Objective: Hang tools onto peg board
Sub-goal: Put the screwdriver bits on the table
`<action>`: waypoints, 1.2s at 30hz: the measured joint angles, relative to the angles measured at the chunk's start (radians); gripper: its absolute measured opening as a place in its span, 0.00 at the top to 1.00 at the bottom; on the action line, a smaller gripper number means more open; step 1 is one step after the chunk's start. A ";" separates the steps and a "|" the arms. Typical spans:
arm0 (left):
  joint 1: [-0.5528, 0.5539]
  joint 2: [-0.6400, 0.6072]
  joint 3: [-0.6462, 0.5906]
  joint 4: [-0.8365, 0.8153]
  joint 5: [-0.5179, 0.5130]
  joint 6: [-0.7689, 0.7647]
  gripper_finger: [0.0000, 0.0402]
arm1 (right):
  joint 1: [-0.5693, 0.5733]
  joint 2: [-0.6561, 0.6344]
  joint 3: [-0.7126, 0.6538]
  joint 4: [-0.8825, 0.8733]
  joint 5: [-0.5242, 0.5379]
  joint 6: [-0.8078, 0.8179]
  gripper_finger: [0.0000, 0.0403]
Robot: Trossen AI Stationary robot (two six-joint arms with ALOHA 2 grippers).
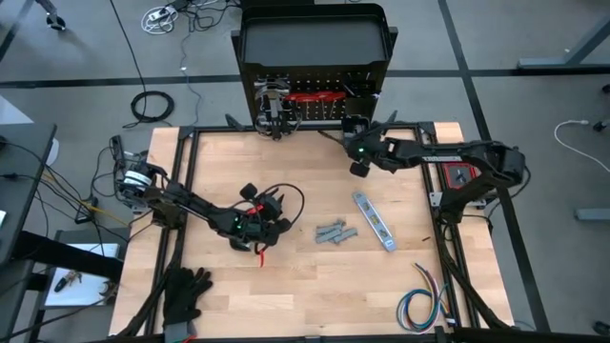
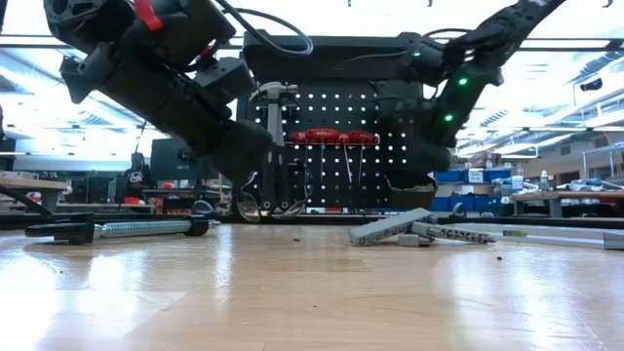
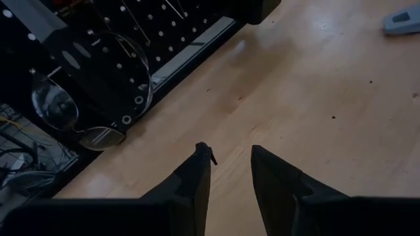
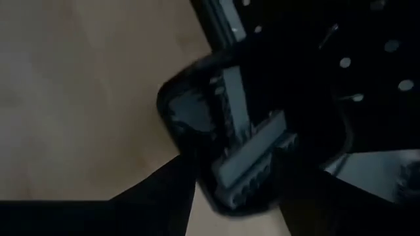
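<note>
The black peg board stands at the table's far edge. A hammer and red-handled screwdrivers hang on it. My right gripper hovers by the board's small black bin, fingers apart. Grey metal pieces lie in the bin, just beyond the fingertips. My left gripper is open over the table's left middle, with nothing between its fingers. More grey pieces and a silver flat bar lie flat on the table. A threaded steel tool with black ends lies at the left.
Safety glasses rest at the foot of the board. Black gloves lie at the near left corner and a coloured wire bundle at the near right. Bare wood lies between them along the near edge.
</note>
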 joint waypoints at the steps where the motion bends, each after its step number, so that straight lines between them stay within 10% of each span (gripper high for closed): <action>1: 0.004 0.000 0.000 0.000 0.007 0.000 0.73 | 0.009 0.027 0.020 0.001 0.030 0.015 0.49; 26: 0.011 0.000 0.000 -0.003 0.031 0.001 0.73 | -0.040 0.381 0.331 -0.449 0.306 0.280 0.51; 36: 0.011 0.000 0.000 -0.008 0.029 0.001 0.73 | -0.038 0.368 0.327 -0.445 0.300 0.192 0.89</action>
